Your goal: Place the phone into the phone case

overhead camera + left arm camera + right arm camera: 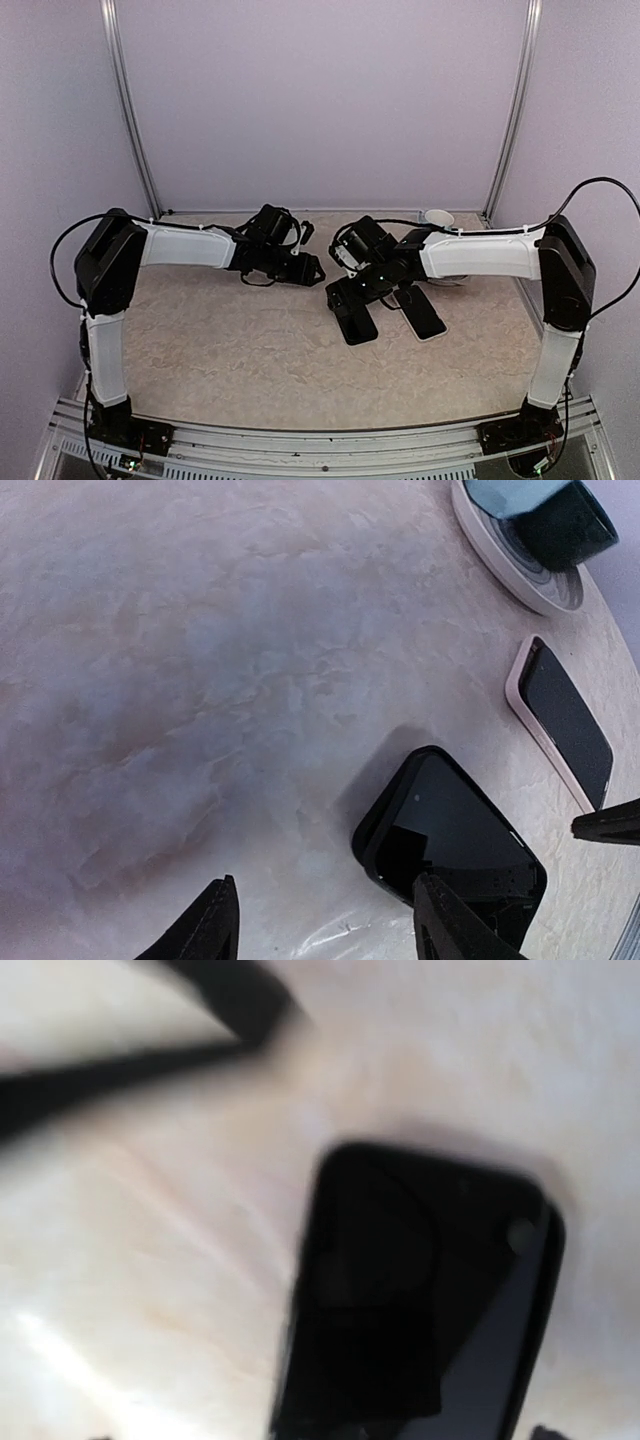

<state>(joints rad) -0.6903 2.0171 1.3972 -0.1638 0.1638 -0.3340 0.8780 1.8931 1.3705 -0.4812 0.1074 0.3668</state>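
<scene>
The black phone case [356,322] lies flat on the table, open side up; it also shows in the left wrist view [452,832] and, blurred, in the right wrist view [420,1290]. The phone [424,314], dark screen with a pale pinkish-white edge, lies flat just right of the case, and shows in the left wrist view [563,720]. My right gripper [346,291] hovers low over the case's far end, jaws spread, holding nothing. My left gripper [306,268] is open and empty [330,925], just left of the case.
A white dish [437,217] stands at the back right; the left wrist view [505,555] shows a dark cup-like thing on it. The two arms' wrists are close together at mid-table. Walls and metal posts enclose the back.
</scene>
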